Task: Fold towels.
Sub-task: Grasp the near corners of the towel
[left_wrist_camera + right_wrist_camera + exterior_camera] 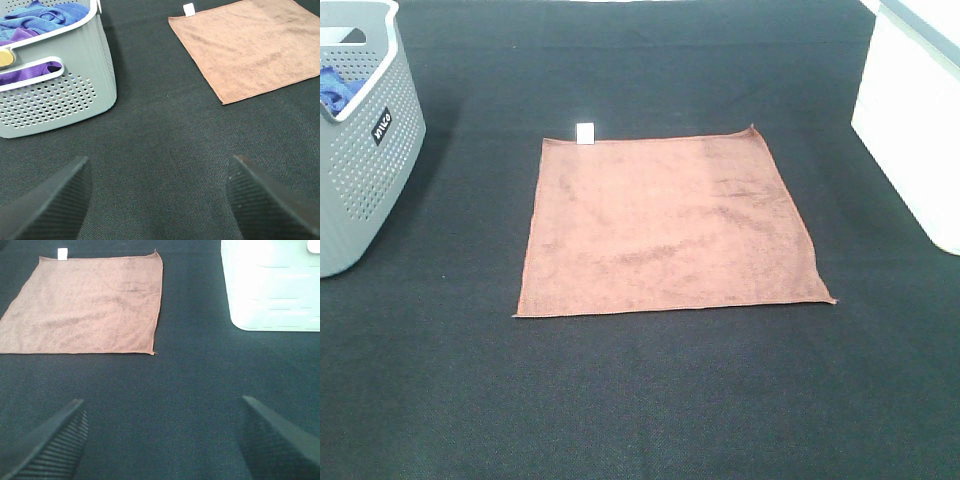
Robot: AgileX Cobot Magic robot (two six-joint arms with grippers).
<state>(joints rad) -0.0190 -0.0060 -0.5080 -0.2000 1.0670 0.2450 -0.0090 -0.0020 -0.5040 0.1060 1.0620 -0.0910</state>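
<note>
- A grey perforated laundry basket (360,150) stands at the far left of the black cloth-covered table (640,400). It has a white rim and a small black label on its side, whose lettering is too small to read.
- Blue and purple cloths (40,20) are bunched inside the basket. A purple fold shows through the handle slot in its wall.
- The left gripper (160,200) hangs over bare table, near the basket and short of the towel's near left corner. Its two dark ribbed fingers (50,205) are spread wide, with nothing between them and nothing in their grasp.
- The brown towel (670,225) lies flat and fully spread in a single layer at the middle of the table. It is roughly square, its edges a little skewed, and it lies well apart from the basket on one side and the bin on the other.
- A small white tag (585,132) sticks out from the towel's far edge, close to the far left corner.
- The right gripper (162,440) hangs over bare table on the near side of the towel's near right corner. Its jaws are as far apart as the left's and grip nothing, and the towel is clear of both fingers.
- A white plastic bin (910,120) sits at the far right edge of the table, apart from the towel.
</note>
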